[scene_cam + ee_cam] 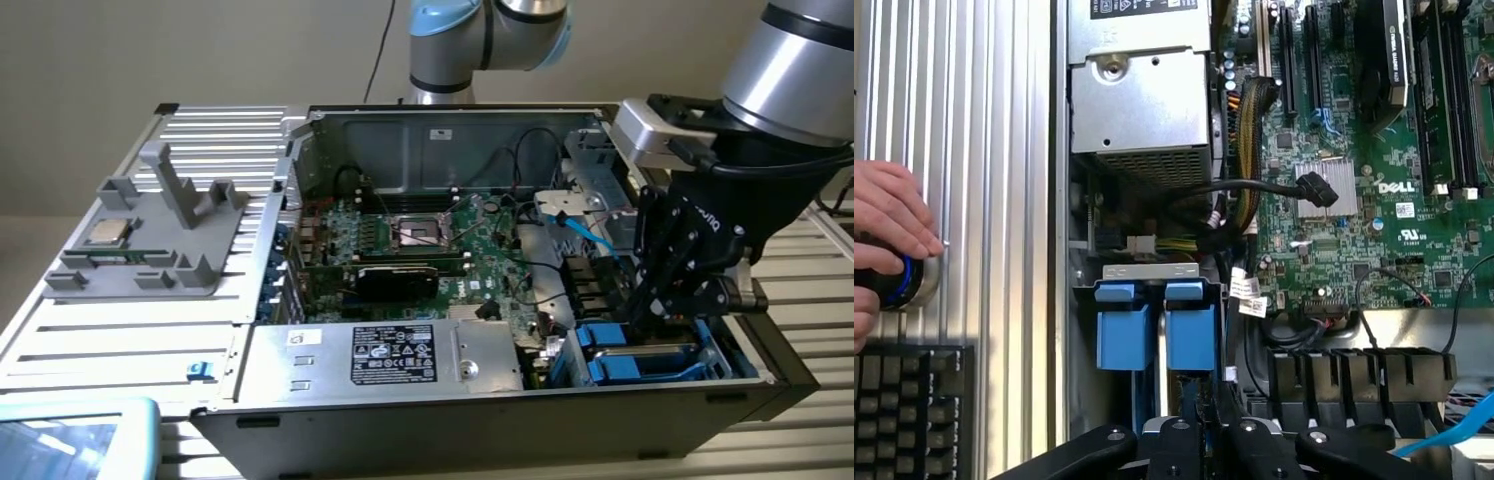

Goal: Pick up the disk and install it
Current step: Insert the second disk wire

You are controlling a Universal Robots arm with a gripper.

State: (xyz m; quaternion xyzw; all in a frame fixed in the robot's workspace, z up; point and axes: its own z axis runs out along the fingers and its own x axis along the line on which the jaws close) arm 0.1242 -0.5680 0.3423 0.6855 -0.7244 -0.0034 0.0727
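Observation:
The disk (638,365) sits low in the drive bay at the front corner of the open computer case (441,425), on the exterior view's right. Its blue plastic rails and tabs (1189,335) show, while its face is mostly hidden. My gripper (663,322) reaches down into that bay from above, with its fingers drawn close together on the disk's top edge. In the wrist view the black finger linkage (1184,440) stands at the bottom edge, below the blue tabs.
Beside the bay are the silver power supply (387,355), the green motherboard (427,240), black cables (1254,190) and a blue cable (587,235). A grey fixture holding a CPU chip (107,233) stands on the exterior view's left. A person's hand (889,235) rests on a knob near a keyboard (909,410).

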